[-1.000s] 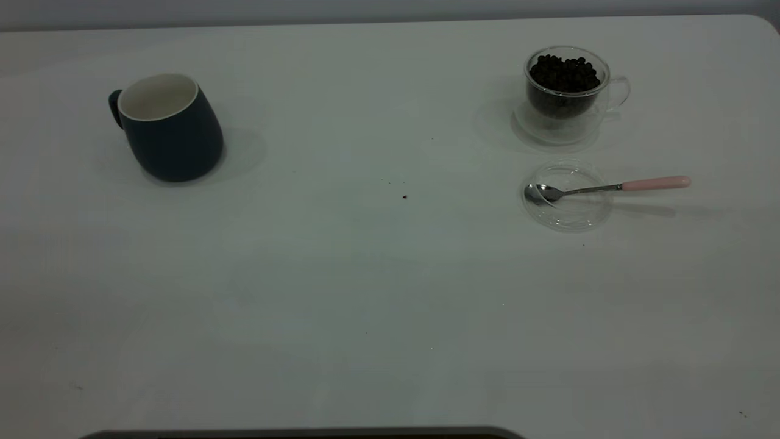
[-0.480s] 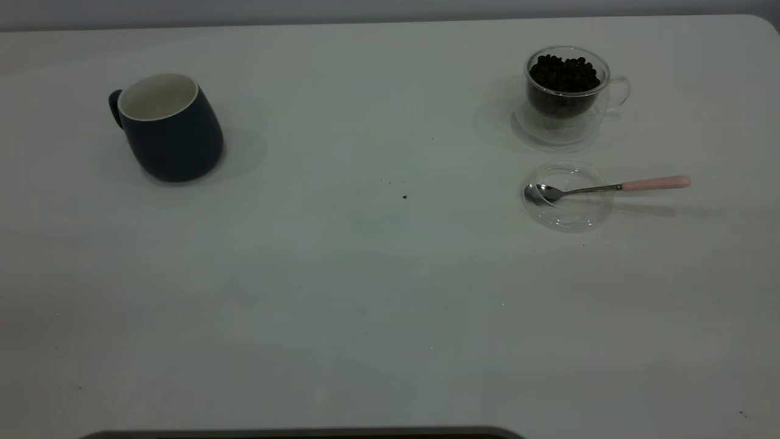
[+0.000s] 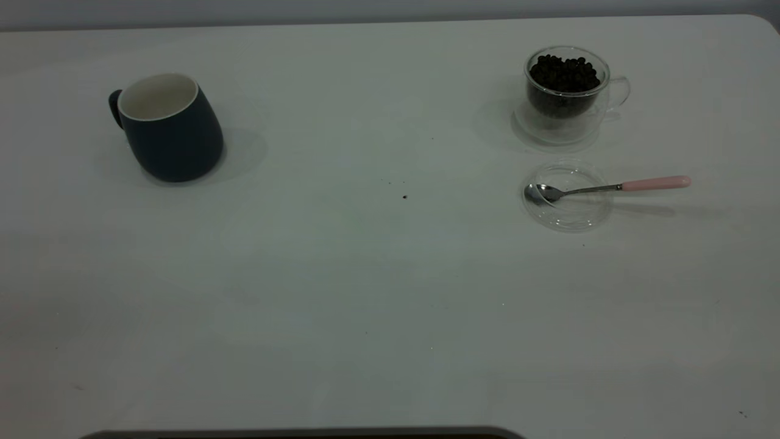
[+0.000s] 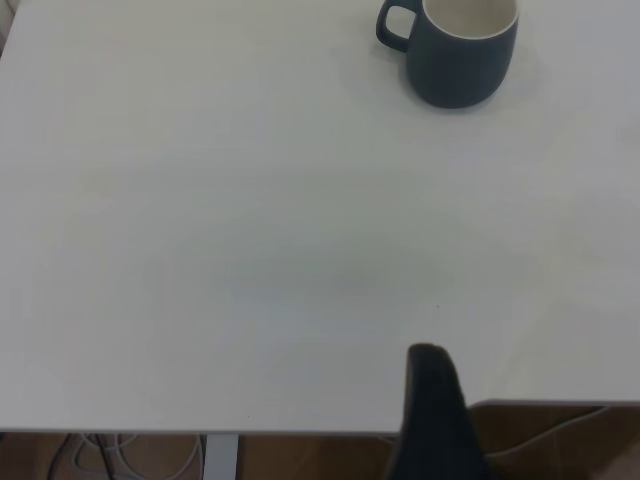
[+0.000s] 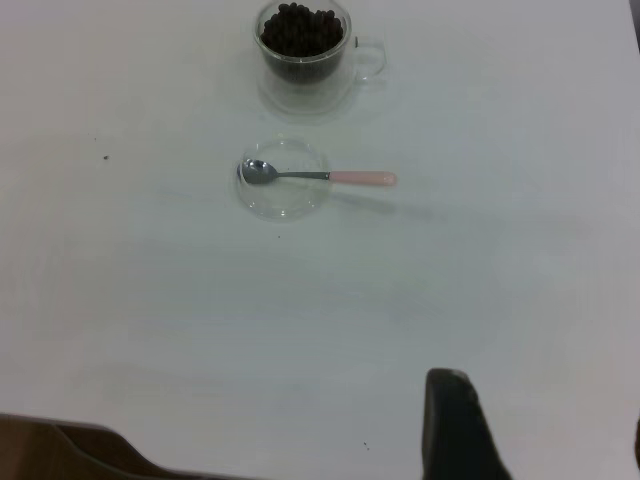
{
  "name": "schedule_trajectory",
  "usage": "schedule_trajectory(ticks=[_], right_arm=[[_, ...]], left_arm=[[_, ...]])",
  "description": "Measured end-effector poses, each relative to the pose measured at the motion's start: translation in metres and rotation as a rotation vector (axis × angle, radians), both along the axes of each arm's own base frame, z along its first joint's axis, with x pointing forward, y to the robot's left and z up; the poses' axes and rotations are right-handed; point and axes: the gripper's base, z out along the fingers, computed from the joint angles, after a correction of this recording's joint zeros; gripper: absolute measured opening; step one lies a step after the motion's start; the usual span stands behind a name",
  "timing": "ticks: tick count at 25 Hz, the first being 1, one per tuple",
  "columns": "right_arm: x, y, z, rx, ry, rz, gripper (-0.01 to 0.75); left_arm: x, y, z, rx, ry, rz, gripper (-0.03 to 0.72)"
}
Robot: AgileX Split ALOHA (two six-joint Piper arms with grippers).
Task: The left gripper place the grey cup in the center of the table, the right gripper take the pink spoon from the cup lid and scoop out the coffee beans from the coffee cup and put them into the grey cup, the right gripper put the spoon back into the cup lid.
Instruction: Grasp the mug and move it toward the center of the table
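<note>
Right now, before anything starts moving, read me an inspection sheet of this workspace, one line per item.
Surface: white table, a few tiny dark specks near the middle.
Grey cup: upright at the left side, inside looks empty, handle pointing away from centre.
Coffee cup: upright at far right, coffee beans heaped to the rim.
Cup lid: flat on the table in front of the coffee cup.
Pink spoon: bowl resting in the lid, handle sticking out over the rim.
Clutter: nothing seen.
End effectors: left end effector and right end effector both near the table edge, far from the objects.
Cables: some below the table edge.
Surroundings: brown floor and a table leg below the table edge.
</note>
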Motion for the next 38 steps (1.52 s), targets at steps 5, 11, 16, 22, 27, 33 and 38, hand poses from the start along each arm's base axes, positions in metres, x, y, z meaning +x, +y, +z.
schedule_trajectory(ticks=[5,11,16,22,27,33,38], right_arm=[[0.0,0.0,0.0,0.0,0.0,0.0,0.452],[0.0,0.0,0.0,0.001,0.0,-0.001,0.452],[0.0,0.0,0.0,0.001,0.0,0.0,0.452],[0.0,0.0,0.0,0.0,0.0,0.0,0.452],[0.0,0.0,0.0,0.0,0.0,0.0,0.452],[0.0,0.0,0.0,0.001,0.0,0.0,0.452],[0.0,0.0,0.0,0.001,0.0,0.0,0.452]], left_arm=[[0.003,0.0,0.0,0.004,0.026,0.002,0.567],[0.053,0.002,0.02,0.021,0.134,0.014,0.567],[0.125,0.006,0.039,-0.042,0.143,0.126,0.567],[0.232,0.017,0.033,0.064,0.304,0.182,0.567],[0.328,0.027,0.01,0.12,0.444,0.151,0.567],[0.422,0.025,-0.043,0.159,0.695,-0.027,0.567],[0.456,0.015,-0.067,0.121,0.761,-0.232,0.567]])
